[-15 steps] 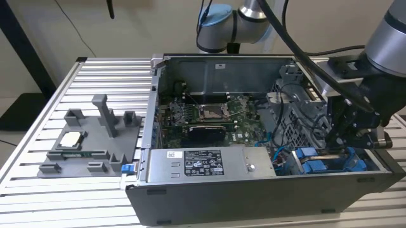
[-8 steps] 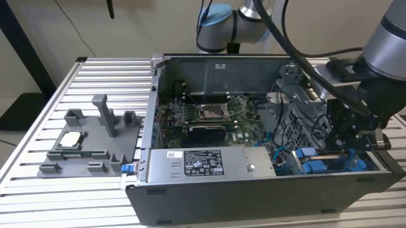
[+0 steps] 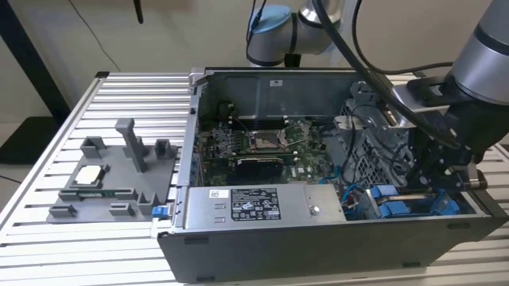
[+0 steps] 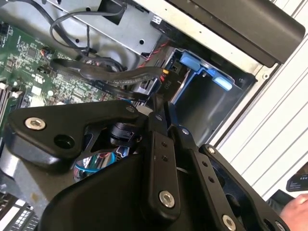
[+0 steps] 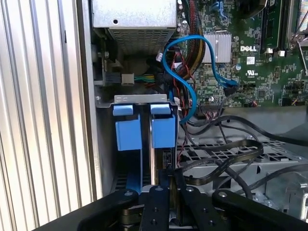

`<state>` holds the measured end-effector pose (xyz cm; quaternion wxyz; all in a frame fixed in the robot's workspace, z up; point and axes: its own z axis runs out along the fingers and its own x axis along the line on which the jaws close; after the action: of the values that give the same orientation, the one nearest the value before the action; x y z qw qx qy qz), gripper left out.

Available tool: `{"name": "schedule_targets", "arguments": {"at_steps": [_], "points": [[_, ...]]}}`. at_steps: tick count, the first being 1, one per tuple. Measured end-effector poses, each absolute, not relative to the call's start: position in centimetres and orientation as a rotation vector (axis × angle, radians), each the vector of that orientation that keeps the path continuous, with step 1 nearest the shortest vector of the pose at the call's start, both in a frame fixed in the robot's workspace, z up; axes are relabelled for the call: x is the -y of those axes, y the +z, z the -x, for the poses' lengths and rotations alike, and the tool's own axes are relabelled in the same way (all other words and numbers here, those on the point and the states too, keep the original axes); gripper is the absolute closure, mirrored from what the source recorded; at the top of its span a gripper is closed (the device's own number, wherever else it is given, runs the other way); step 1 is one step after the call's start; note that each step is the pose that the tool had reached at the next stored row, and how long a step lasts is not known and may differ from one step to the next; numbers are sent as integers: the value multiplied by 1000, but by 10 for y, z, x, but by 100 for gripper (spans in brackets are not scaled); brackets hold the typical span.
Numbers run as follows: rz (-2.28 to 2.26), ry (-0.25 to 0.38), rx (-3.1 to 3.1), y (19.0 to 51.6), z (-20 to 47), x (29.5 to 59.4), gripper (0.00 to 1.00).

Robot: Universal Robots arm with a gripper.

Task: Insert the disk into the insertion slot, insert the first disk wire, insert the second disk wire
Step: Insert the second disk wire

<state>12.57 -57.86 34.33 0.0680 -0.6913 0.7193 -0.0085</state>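
The disk stands in the insertion slot of the dark metal cage, at the open computer case's front corner on the exterior view's right. Its bright blue carrier shows beside a second blue carrier of like look. My gripper hangs just over the disk's rear edge, near the top of the case. In both wrist views the fingers are pressed together, shut on the dark plug end of a black disk wire that loops away over the cage.
A grey plastic fixture tray lies on the slatted table at the exterior view's left. The power supply, motherboard and a blue cable crowd the case. A person's hand shows beside the table.
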Motion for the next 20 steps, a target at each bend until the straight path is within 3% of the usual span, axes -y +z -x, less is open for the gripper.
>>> {"name": "schedule_targets", "arguments": {"at_steps": [9, 10, 11, 20], "points": [[2081, -28, -2165, 338, -125, 578, 83], [2081, -28, -2165, 340, -125, 578, 83], [2081, -28, -2165, 345, -125, 578, 76], [2083, -30, -2167, 374, -125, 578, 76]]}}
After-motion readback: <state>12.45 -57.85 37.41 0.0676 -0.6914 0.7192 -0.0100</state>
